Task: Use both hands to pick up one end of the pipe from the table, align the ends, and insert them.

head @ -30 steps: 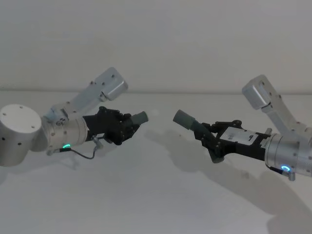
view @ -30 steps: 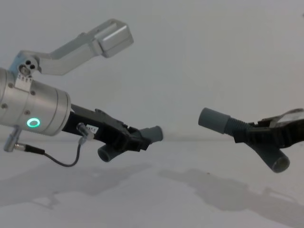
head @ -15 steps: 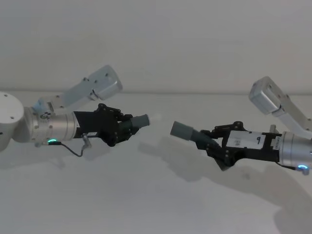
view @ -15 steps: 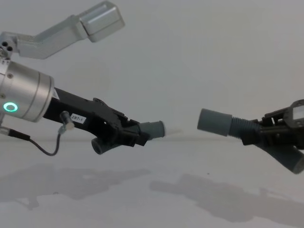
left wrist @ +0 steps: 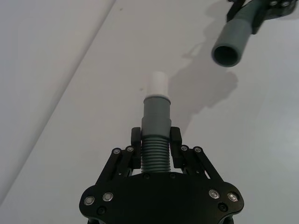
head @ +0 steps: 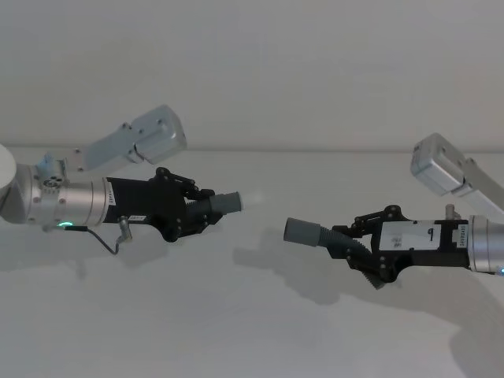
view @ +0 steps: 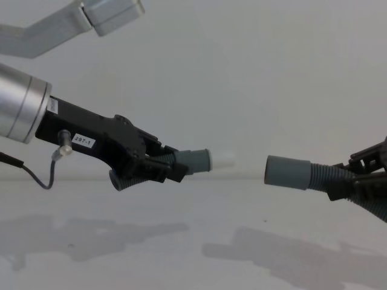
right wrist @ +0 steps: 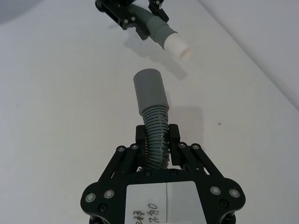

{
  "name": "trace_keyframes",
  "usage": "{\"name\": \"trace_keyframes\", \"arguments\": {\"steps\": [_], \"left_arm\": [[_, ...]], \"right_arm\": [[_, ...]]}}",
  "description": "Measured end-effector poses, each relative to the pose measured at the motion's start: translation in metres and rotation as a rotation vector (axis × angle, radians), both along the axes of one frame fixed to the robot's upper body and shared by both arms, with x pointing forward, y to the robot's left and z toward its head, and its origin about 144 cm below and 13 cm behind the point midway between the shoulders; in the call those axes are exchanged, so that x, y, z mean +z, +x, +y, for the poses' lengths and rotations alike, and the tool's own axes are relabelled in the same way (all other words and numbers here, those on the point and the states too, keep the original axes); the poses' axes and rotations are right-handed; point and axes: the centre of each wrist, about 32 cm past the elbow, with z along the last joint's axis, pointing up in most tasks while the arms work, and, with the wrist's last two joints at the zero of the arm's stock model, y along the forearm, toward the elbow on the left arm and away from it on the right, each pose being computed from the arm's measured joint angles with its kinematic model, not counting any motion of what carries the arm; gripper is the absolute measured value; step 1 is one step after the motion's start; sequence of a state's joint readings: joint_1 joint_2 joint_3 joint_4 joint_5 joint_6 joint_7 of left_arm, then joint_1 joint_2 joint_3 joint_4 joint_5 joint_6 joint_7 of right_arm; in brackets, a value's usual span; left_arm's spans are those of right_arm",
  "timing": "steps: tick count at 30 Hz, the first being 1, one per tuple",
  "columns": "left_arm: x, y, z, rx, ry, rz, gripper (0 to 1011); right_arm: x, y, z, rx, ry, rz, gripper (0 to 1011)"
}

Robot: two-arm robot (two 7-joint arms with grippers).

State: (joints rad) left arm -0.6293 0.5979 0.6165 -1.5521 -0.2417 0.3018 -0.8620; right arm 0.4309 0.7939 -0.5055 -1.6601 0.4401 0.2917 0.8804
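Both arms have levelled out since the earlier frames, so the two hose pieces now lie close to horizontal and point at each other across a gap, where a second ago each was tilted upward. Beneath them the white tabletop (head: 252, 331) carries the soft shadows of both arms. On the robot's left, the silver wrist (view: 21, 106) leads to the "297-1"-labelled left end effector (head: 191, 214), whose black fingers (left wrist: 174, 140) are clamped on the corrugated part of the left hose piece (left wrist: 155, 151); that piece is held clear above the tabletop, its smooth grey cuff ending in the white tip (view: 221, 161). On the right, the right end effector (head: 356, 244) grips the ribbed section of the right hose piece (right wrist: 155, 133) in the same way, fingers (right wrist: 142, 137) closed on either side of it, also held in the air. Its wider sleeve (view: 288, 172) faces the white tip with an open gap between the two ends; they are near but apart. In the chest view the sleeve sits slightly lower than the tip, so the ends are not quite in line. The left wrist view looks along the narrow cuff toward the sleeve's dark open mouth (left wrist: 226, 55), which appears off to one side of the tip's axis.
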Motion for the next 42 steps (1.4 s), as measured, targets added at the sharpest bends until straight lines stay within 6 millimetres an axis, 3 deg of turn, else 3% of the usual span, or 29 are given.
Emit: {"name": "trace_keyframes", "arguments": {"steps": [42], "left_arm": [[0.009,-0.008,-0.008,-0.168,0.012,0.023,352]], "right_arm": [[0.007,-0.004,-0.001,0.008,-0.046,0.015,274]]}}
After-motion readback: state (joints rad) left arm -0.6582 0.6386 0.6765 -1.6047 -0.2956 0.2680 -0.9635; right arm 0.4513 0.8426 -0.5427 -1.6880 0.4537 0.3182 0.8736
